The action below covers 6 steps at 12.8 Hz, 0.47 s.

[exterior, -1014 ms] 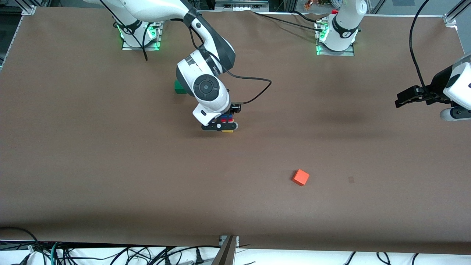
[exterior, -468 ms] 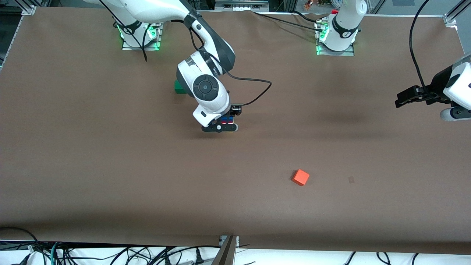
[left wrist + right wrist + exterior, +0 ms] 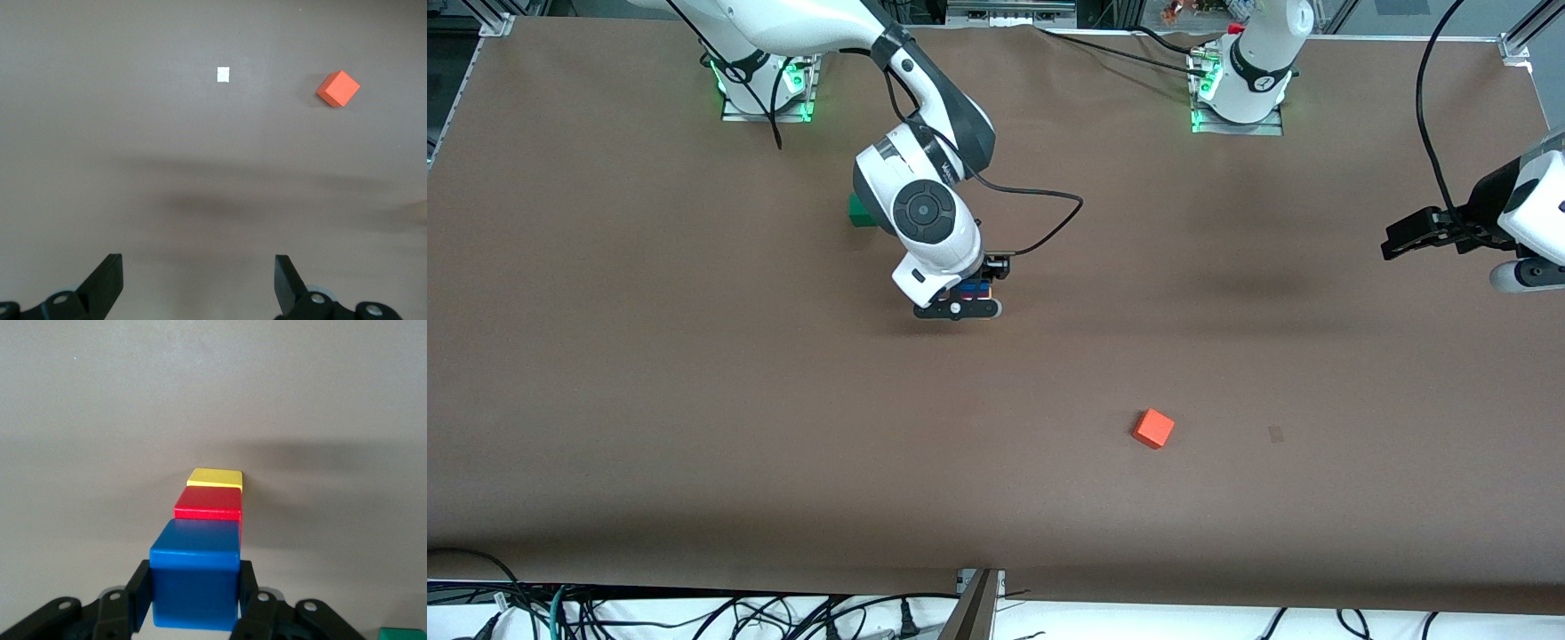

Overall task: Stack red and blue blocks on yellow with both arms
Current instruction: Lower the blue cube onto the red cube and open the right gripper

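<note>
Near the middle of the table (image 3: 694,400), toward the right arm's end, the right gripper (image 3: 971,296) is down over a stack of cubes. Its fingers (image 3: 141,593) press against two opposite faces of the blue cube (image 3: 195,580), clamped on it. In the right wrist view the blue cube sits on the red cube (image 3: 208,505), and the red cube sits on the yellow cube (image 3: 215,478); whether the blue cube rests fully on the red one cannot be told. In the front view only thin strips of blue and red show inside the gripper (image 3: 976,286), and the yellow cube is hidden under it.

A green cube (image 3: 858,212) lies on the table farther from the front camera than the stack, partly covered by the right arm's wrist (image 3: 925,213); one corner of it also shows in the right wrist view (image 3: 402,633).

An orange-red cube (image 3: 1153,428) lies alone, nearer to the front camera than the stack and toward the left arm's end, well apart from the other cubes.

The left arm waits at its own end of the table. The left gripper (image 3: 1409,236) hangs in the air over bare table surface, its fingers (image 3: 107,280) spread wide apart and holding nothing. A small pale mark (image 3: 223,74) shows on the table near the orange-red cube.
</note>
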Motion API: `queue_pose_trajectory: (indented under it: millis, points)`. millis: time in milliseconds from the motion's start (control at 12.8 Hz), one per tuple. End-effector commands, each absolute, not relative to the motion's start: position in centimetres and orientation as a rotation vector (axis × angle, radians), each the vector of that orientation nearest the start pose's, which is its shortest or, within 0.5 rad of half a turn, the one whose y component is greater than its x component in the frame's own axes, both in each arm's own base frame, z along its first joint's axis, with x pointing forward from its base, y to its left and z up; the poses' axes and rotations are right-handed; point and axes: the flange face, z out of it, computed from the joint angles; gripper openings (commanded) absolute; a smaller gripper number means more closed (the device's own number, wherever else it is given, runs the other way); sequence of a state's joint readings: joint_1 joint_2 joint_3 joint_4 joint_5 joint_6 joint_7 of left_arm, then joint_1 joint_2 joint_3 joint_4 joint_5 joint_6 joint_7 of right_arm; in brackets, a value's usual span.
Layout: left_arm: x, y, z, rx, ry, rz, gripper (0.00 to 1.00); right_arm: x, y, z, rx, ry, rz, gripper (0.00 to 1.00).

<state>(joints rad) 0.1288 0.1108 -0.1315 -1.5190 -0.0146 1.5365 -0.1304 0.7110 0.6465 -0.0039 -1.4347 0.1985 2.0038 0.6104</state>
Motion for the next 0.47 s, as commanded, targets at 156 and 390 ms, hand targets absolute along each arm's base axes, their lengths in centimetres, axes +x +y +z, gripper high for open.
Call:
queue_pose_trajectory:
  millis: [156,390]
  points:
    - [58.54,0.09,58.81,-3.168,-0.190,0.131,1.00,52.70,47.21,30.59,-3.053,-0.047,0.267,0.59]
    - [58.54,0.09,58.81,-3.168,-0.190,0.131,1.00,52.39,47.67,30.84,-3.055,-0.040,0.261,1.00]
